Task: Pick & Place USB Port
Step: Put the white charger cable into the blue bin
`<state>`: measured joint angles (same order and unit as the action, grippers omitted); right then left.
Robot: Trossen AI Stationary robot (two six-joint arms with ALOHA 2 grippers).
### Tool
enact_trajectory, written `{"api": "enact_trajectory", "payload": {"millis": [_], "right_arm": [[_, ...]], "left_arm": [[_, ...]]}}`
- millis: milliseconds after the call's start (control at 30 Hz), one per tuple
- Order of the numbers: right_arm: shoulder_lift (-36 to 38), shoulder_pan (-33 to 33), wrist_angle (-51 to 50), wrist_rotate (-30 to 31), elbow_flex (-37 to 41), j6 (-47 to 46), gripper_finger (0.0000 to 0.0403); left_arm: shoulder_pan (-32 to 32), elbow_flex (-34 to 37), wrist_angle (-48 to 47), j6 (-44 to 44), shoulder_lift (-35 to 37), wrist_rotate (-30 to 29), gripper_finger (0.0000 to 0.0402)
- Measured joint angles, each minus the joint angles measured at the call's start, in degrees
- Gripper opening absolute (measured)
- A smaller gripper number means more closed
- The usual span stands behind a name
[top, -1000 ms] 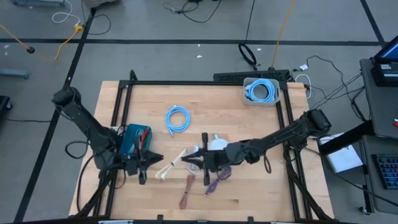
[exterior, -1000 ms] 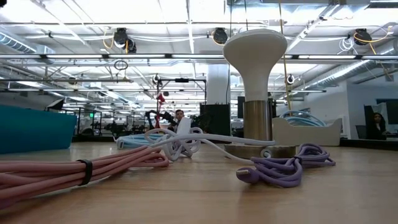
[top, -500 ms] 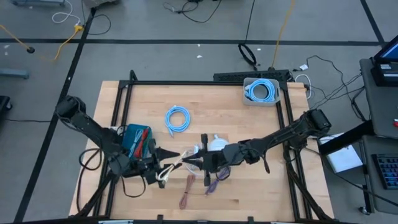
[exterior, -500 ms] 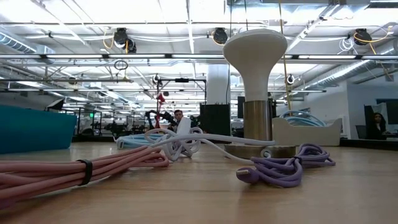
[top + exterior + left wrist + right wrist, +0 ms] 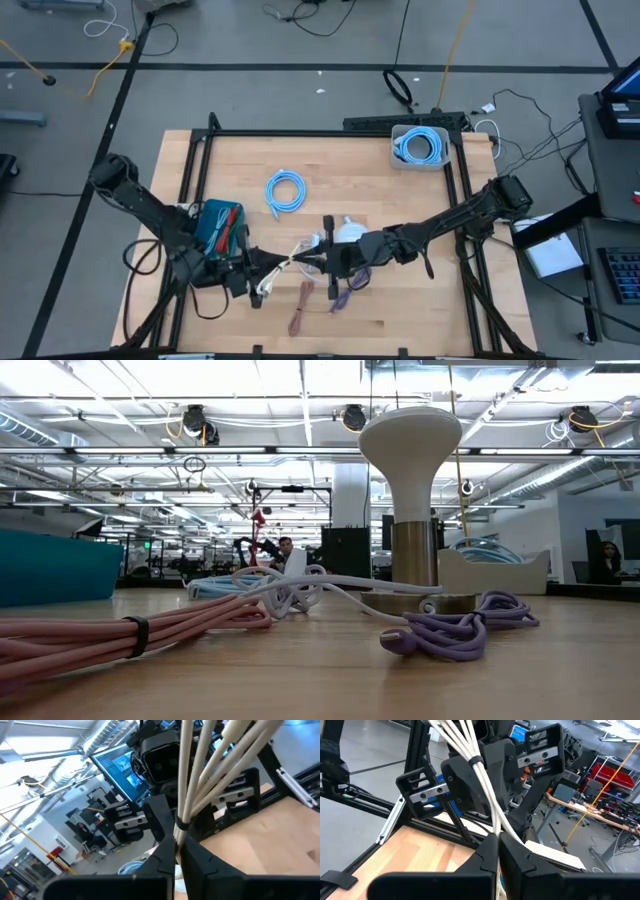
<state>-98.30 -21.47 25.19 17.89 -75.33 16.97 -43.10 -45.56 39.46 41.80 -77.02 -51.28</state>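
**USB cable held by both grippers near the tie over the bench**

USB cable (image 5: 283, 268), a cream-white bundle bound with a tie, is pinched where the two arms' fingertips meet near the front middle of the bench (image 5: 330, 160), lifted off the wood rather than lying on it. The left gripper (image 5: 255, 267) is clenched on the middle of the bundle, beside the tie; its wrist view shows the strands (image 5: 210, 775) running out from between the closed fingers just past the tie. The right gripper (image 5: 318, 262) is clenched on the middle too, right next to the left gripper's fingertips, with the strands (image 5: 470, 757) fanning away from its fingers toward the other arm.

Handling, as a judgement: the bundle looks light and soft, so weight is no concern, but it will sag, twist and swing when carried. The smooth jacket may slip through a pinch on a single strand. The safest hold is at or right beside the tie, where the strands are gathered tight and the fingers can close on the whole bundle at once. Pulling the two ends apart hard could slide the tie or loosen the loops.

Elsewhere on the bench lie a blue coiled cable (image 5: 285, 190), a pink cable (image 5: 120, 630), a purple cable (image 5: 455, 630) and a white-topped lamp-like stand (image 5: 411, 490). A grey tray (image 5: 396, 160) at the far right holds another blue coil.
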Motion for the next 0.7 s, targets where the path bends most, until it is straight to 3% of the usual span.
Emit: {"api": "enact_trajectory", "payload": {"millis": [200,433,533,700], "right_arm": [[0.02,-0.28,1.06,0.16,-0.09,0.00,0.0010],[1.63,-6.16,0.60,-0.30,0.11,4.67,0.0073],[3.92,-9.42,-1.10,4.76,0.02,7.29,0.0100],[6.18,-14.49,-7.70,15.38,0.05,9.52,0.0128]], "left_arm": [[-0.94,0.04,5.44,-1.71,0.01,-5.69,0.0006],[-1.56,-0.02,14.88,5.88,5.02,-28.42,0.0004],[-1.18,0.02,14.37,5.06,10.03,-38.56,0.0004],[-2.74,0.04,11.73,0.31,18.90,-38.80,0.0004]]}}
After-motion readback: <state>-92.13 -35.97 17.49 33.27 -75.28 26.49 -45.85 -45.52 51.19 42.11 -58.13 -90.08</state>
